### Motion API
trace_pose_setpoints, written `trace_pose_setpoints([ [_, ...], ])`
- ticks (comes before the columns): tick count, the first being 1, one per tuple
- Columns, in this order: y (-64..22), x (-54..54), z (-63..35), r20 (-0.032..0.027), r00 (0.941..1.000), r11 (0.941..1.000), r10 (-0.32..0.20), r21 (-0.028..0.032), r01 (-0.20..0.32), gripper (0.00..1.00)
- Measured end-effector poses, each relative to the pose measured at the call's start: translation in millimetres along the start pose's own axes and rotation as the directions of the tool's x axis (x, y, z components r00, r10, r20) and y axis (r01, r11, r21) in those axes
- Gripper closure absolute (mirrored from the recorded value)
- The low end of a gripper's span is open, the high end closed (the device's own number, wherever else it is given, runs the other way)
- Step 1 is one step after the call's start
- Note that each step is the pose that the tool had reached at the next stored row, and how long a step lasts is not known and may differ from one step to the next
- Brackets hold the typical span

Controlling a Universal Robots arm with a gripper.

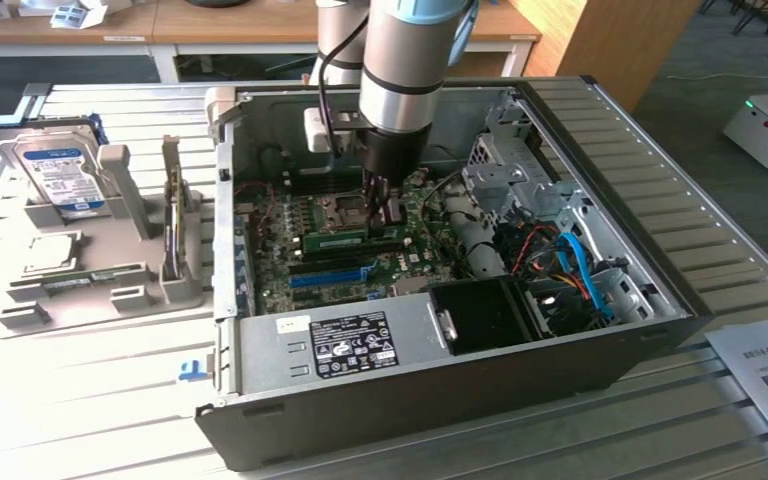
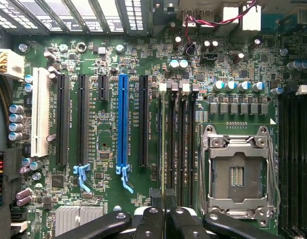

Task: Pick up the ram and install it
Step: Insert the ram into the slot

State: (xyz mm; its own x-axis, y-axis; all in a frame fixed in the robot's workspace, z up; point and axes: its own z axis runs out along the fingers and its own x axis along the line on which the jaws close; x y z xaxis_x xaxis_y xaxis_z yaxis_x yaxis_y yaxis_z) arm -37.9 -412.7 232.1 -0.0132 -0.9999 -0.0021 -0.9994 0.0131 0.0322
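Inside the open computer case (image 1: 558, 375), the gripper (image 1: 387, 222) is clenched on the ram (image 1: 351, 240) over the motherboard (image 1: 277, 225).

From the wrist, the ram (image 2: 166, 149) runs edge-on along the memory slots (image 2: 180, 144), between the blue slot (image 2: 123, 124) and the CPU socket (image 2: 238, 174). The fingers (image 2: 157, 201) pinch it at one end, the end toward the exterior view's right. Whether its lower edge already sits in a slot is hard to tell, though it appears lined up with the outermost one. The likely trouble is that off-centre grip. Pressure at one end could tilt the stick, so that it jams on a latch, rides the slot wall, or slips between the pads.
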Motion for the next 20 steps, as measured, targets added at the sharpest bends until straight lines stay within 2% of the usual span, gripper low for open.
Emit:
trace_pose_setpoints([
  [20, -0.2, 0.0, 4.6, 0.0001, 1.0, 1.0, -0.001, 0.0, 0.001, 0.88],
])
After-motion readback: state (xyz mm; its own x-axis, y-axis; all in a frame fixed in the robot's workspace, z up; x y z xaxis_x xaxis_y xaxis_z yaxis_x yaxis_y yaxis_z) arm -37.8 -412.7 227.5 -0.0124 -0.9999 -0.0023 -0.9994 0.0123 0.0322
